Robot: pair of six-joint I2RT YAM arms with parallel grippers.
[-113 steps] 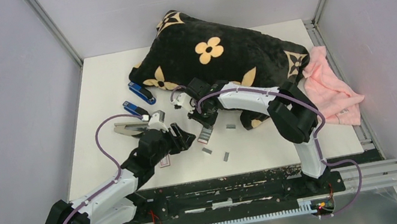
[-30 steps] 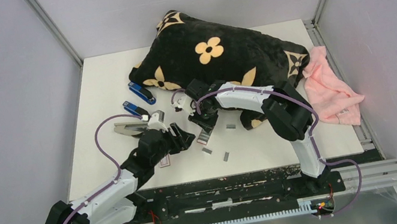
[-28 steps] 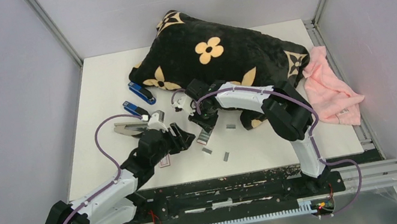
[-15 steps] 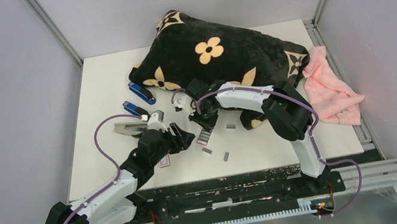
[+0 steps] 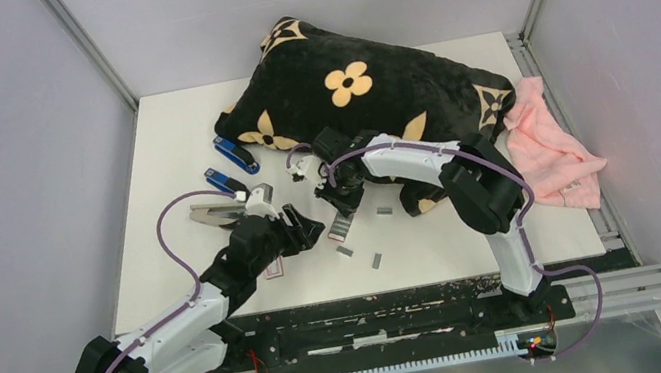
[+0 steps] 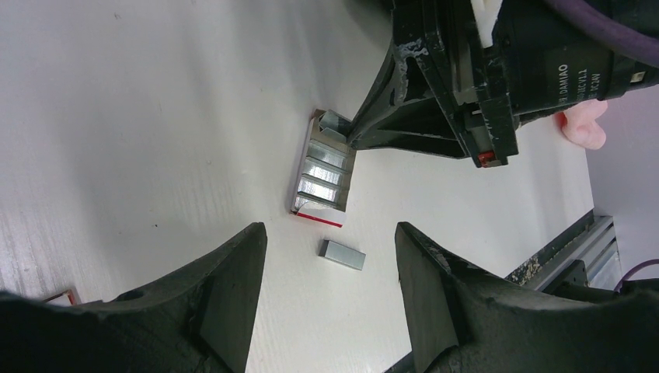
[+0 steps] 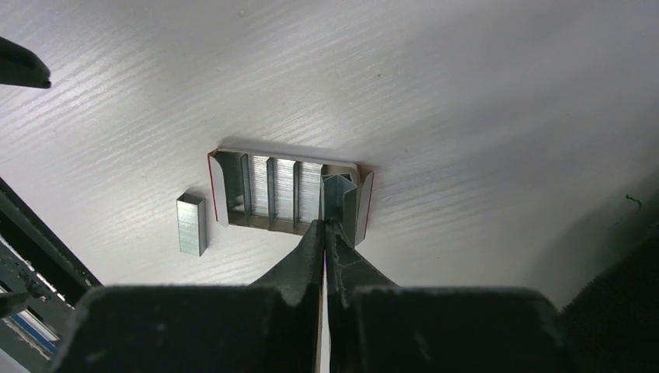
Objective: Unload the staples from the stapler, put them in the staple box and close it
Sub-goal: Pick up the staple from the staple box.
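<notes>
A stapler (image 5: 212,213) lies swung open at the table's left, beside my left arm. Staples (image 7: 284,190) sit as several silvery strips in a small white-and-red box (image 5: 342,228); one strip (image 7: 340,198) stands tilted at its right end. Loose strips lie on the table (image 5: 345,251) (image 5: 376,261) (image 5: 384,209). My right gripper (image 7: 325,226) is shut, its tips pinching the tilted strip at the box's end. My left gripper (image 6: 328,230) hovers open just left of the box (image 6: 322,175), with a loose strip (image 6: 342,254) on the table beyond its fingers.
Two blue staplers (image 5: 236,154) (image 5: 224,181) lie behind the open one. A large black flowered pillow (image 5: 361,90) fills the back of the table, with a pink cloth (image 5: 553,144) at the right edge. A small red-and-white piece (image 5: 275,270) lies by my left arm.
My right gripper's jaws have closed fully at the box's edge and its wrist has shifted slightly. The left arm has stayed put, still open.
</notes>
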